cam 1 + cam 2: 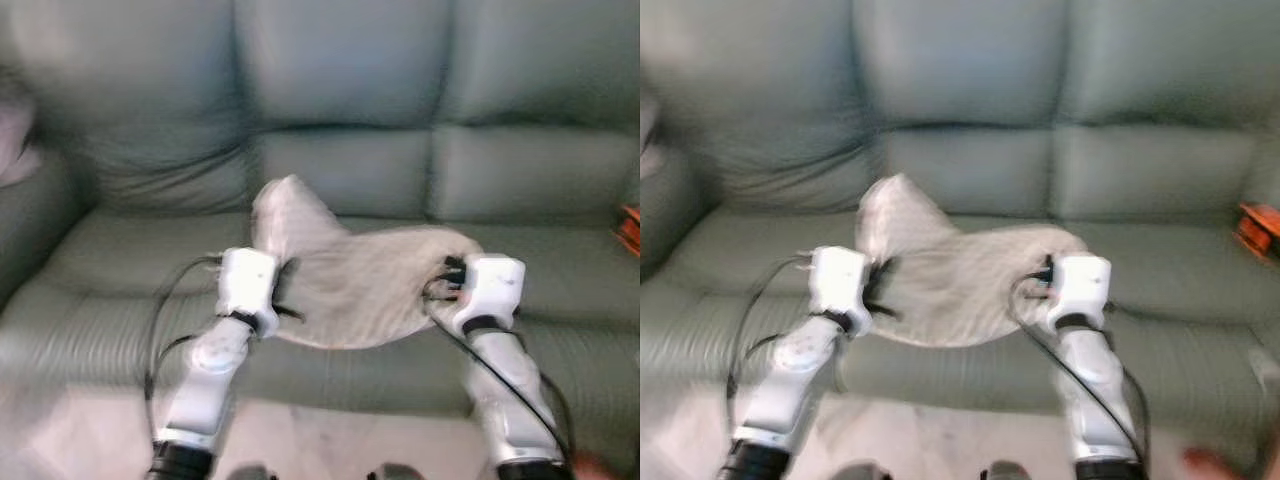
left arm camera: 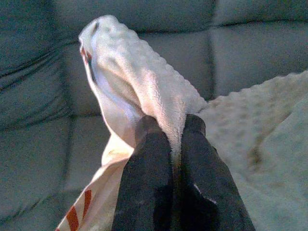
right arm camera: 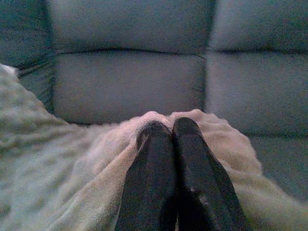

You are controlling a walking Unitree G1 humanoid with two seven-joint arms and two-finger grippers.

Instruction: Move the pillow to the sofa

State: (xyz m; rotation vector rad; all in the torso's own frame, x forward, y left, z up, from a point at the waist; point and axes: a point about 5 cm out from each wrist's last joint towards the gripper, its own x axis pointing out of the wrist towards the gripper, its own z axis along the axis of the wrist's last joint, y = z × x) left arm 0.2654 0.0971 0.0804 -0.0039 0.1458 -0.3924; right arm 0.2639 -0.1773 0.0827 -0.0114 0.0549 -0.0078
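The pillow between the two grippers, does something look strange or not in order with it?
Yes. The pillow hangs limp and crumpled over the sofa seat, one corner sticking up. The left gripper and right gripper each pinch just an edge, so it sags between them.

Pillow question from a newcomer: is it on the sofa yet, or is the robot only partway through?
Partway. Done: the pillow is picked up and carried in front of the grey-green sofa. In hand: the left gripper pinches one edge and the right gripper the other, fingers shut on the fabric, with the pillow hanging between them over the seat cushions. Left: lower it onto the seat and let go.
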